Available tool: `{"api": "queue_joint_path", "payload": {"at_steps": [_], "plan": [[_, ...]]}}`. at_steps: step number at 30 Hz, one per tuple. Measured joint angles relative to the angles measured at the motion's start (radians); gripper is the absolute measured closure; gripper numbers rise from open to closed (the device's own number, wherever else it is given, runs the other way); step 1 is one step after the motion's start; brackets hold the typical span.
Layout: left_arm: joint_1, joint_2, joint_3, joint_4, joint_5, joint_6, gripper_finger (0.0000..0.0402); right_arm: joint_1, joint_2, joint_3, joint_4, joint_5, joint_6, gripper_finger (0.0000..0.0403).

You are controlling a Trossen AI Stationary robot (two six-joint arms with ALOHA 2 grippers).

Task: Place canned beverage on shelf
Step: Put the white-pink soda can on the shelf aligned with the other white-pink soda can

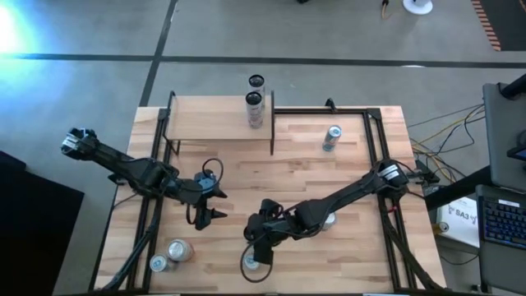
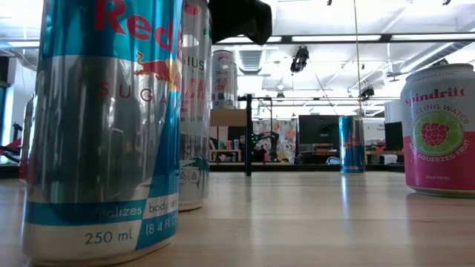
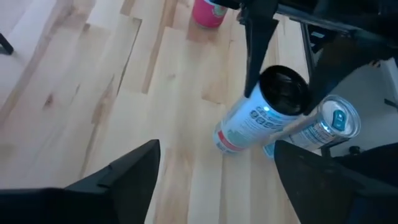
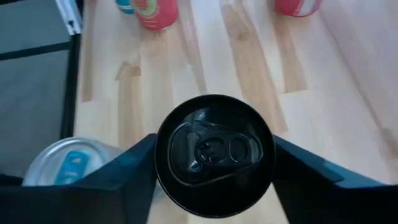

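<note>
Low view | Red Bull can [image 2: 104, 126] "250 ml" | Spindrift can [image 2: 439, 130] | right tool [image 4: 214, 155] open at black-topped can [image 4: 214, 152] | left tool [image 3: 214, 168] agape, empty

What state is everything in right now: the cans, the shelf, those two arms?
Celsius can: upright on the table, not gripped.
Right gripper: fingers open at the Celsius can.
Left gripper: fingers open, empty, above the table.
Red Bull can: upright, untouched.
Spindrift can: upright, untouched.
Shelf: carries an upright can.
</note>
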Motion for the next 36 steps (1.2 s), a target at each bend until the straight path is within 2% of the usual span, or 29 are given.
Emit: {"api": "queue_joint_path", "payload": {"at_steps": [5,9,14,19,23,27,31,36], "plan": [[0.000,0.000,-0.033,-0.003,-0.077,0.047,0.0129,-0.012,0.000,0.036,-0.039,0.007,0.014,0.0164],[0.000,0.001,-0.096,0.003,-0.096,0.035,0.0138,-0.023,0.000,0.116,-0.166,0.038,0.025,0.0164],[0.004,-0.026,-0.155,0.208,-0.098,0.061,0.0141,-0.043,0.000,0.248,-0.341,0.119,0.001,0.0164],[0.036,-0.043,-0.164,0.351,-0.133,0.166,0.0140,-0.096,-0.002,0.355,-0.401,0.118,-0.013,0.0164],[0.059,-0.028,-0.157,0.355,-0.133,0.201,0.0127,-0.145,-0.002,0.422,-0.410,0.104,-0.013,0.0161],[0.073,-0.014,-0.157,0.375,-0.138,0.202,0.0095,-0.187,-0.002,0.478,-0.403,0.102,0.008,0.0156],[0.093,-0.016,-0.157,0.396,-0.190,0.183,0.0068,-0.214,-0.002,0.491,-0.403,0.078,0.008,0.0156],[0.125,-0.035,-0.156,0.469,-0.186,0.200,0.0069,-0.215,-0.002,0.476,-0.399,0.061,-0.026,0.0156]]}}
